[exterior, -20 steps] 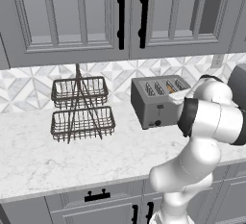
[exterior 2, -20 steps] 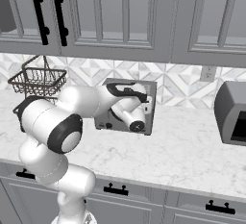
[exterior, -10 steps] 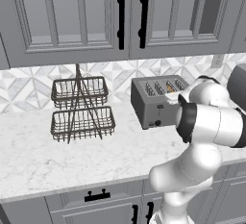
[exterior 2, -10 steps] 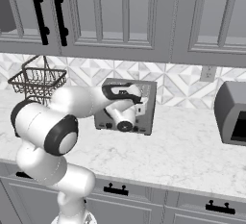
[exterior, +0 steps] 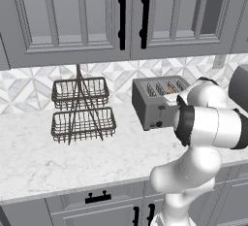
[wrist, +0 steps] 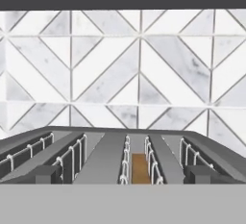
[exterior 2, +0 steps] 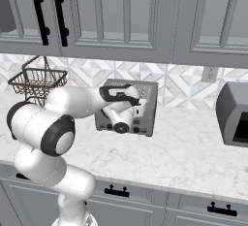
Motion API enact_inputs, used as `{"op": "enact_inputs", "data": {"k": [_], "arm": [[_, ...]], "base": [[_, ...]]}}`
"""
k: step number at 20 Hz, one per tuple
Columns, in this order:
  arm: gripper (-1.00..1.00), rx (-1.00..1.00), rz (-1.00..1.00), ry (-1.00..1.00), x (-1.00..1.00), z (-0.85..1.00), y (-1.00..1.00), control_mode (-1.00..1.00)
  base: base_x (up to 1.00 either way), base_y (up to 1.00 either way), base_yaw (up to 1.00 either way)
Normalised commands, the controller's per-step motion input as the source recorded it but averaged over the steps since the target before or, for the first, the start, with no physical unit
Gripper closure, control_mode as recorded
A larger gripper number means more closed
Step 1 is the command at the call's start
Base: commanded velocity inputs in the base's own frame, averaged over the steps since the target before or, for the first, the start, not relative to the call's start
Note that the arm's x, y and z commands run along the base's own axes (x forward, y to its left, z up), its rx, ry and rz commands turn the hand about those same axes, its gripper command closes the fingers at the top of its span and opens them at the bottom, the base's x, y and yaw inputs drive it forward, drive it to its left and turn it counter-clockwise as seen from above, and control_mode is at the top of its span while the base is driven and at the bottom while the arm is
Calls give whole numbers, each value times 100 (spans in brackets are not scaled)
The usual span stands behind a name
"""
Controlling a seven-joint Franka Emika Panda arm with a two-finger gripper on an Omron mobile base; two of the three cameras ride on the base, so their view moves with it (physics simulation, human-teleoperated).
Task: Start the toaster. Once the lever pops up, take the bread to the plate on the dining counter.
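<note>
The grey four-slot toaster stands on the marble worktop against the tiled wall. The bread sits down in one of its slots, with just its orange-brown edge showing. My gripper is open at the toaster's front edge, level with its top and facing the wall across the slots. Its two dark fingertips stand wide apart, with nothing between them. In the right base view my hand covers the toaster's front. The plate and the dining counter are out of view.
A two-tier wire basket rack stands left of the toaster. A grey boxy appliance sits at the right end of the worktop. Grey wall cabinets hang above, and drawers run below the front edge.
My hand has shifted a little to the left along the toaster's front in the right base view. The jaws stay wide open, and the toaster and bread have not moved.
</note>
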Motion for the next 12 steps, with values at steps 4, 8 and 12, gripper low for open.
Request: {"op": "enact_inputs", "data": {"k": [4, 8, 12], "arm": [[-100, 0, 0, 0, 0, 0, -13, -100], [-100, 0, 0, 0, 0, 0, -6, -100], [-100, 0, 0, 0, 0, 0, -5, -100]], "base": [[0, 0, 0], [0, 0, 0], [0, 0, 0]]}}
